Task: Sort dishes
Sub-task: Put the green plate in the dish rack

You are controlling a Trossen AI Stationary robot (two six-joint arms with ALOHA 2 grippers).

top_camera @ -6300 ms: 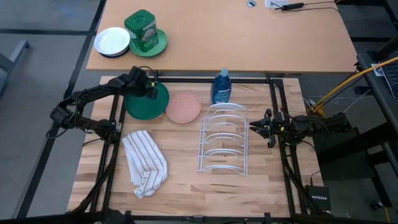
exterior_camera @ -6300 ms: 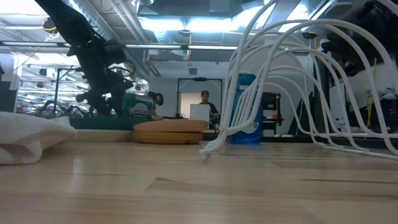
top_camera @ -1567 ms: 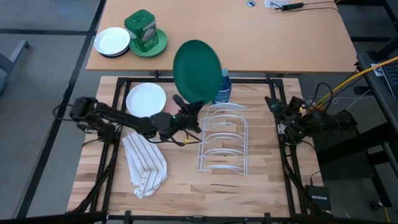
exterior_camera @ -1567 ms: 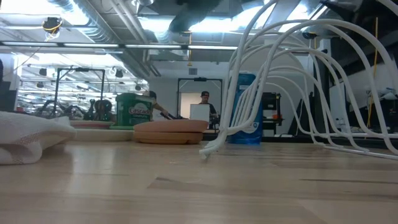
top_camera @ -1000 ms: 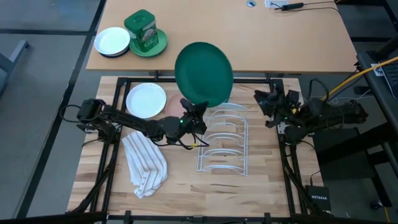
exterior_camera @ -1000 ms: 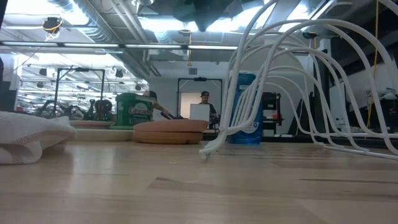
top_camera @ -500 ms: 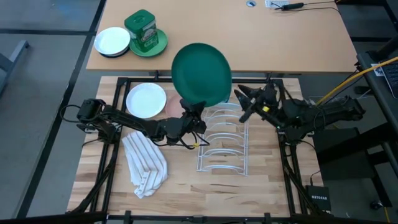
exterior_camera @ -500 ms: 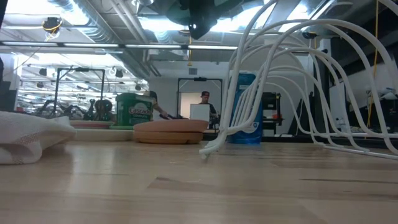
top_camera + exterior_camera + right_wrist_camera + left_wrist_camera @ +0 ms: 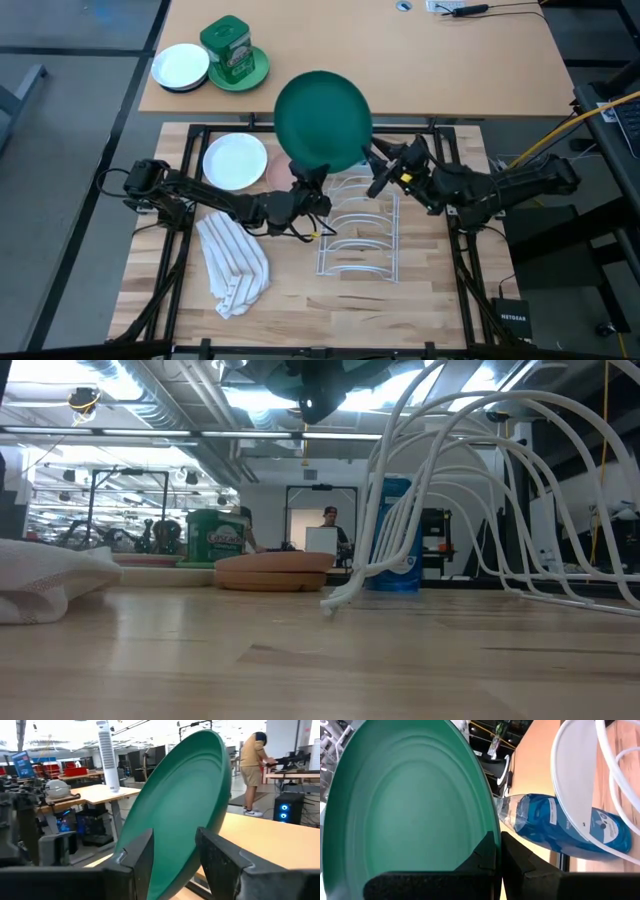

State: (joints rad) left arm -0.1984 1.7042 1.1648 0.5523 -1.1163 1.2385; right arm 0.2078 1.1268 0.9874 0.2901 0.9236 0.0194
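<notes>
My left gripper (image 9: 308, 172) is clamped on the green plate (image 9: 322, 118); my right gripper (image 9: 377, 172) reaches in, fingers spread, beside it.

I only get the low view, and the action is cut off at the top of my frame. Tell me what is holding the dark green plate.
Observer: The left claw has the dark green plate by its lower rim. The plate is raised on edge near the far end of the white rack.
Operator: Report the right claw.
Observer: The right claw is open. Its wrist view shows one finger on each side of the plate's rim, not closed on it.
Operator: Check the left grip.
Observer: The left wrist view shows both fingers pinched on the rim.
</notes>
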